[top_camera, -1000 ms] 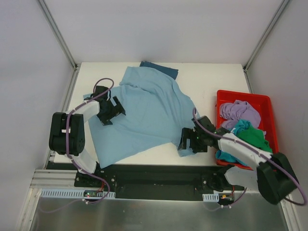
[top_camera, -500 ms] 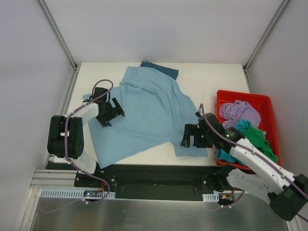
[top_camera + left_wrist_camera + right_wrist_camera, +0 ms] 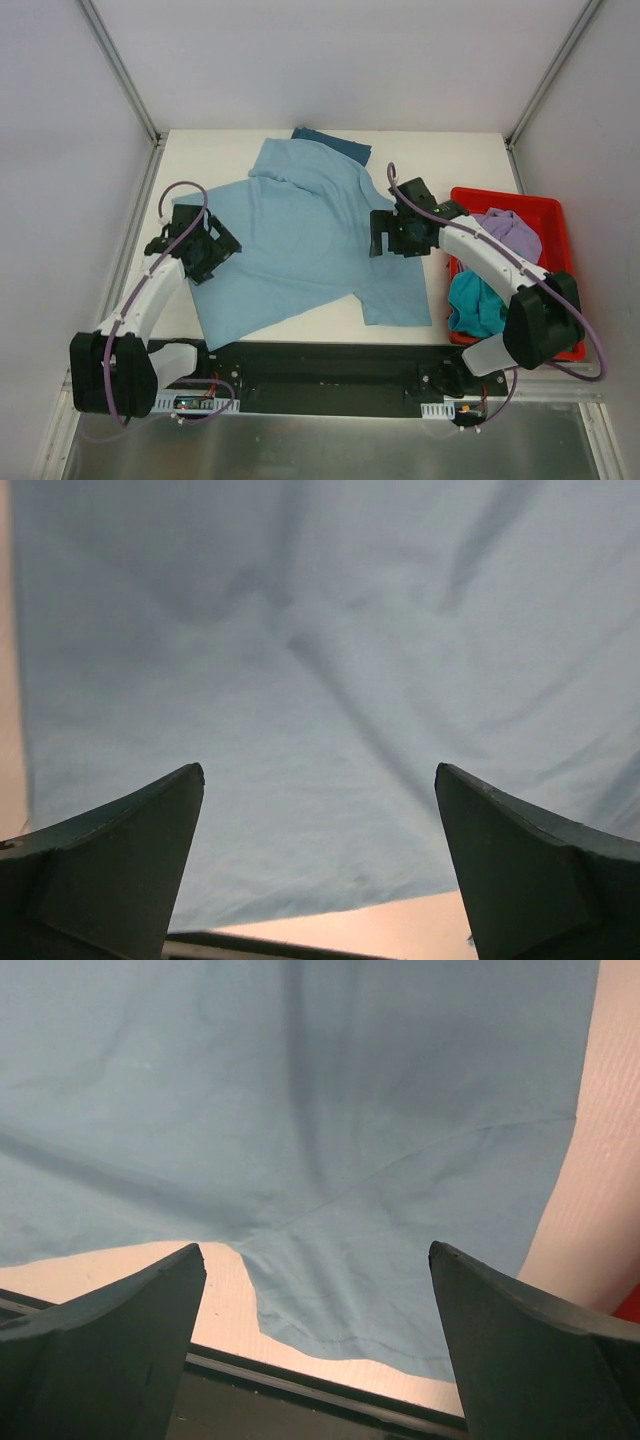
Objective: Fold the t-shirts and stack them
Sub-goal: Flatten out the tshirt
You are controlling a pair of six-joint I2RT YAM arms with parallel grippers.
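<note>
White table [image 3: 440,160], sky-blue tee [image 3: 300,240] sprawled flat: limp, light cotton. Left gripper [image 3: 212,248] and right gripper [image 3: 385,232] gape empty; I'd pinch hem corners.

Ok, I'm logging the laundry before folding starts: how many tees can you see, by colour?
Light blue tee: 1
Dark teal tee: 1
Lilac tee: 1
Turquoise tee: 1
Total: 4 in view; more may lie hidden in the bin.
</note>
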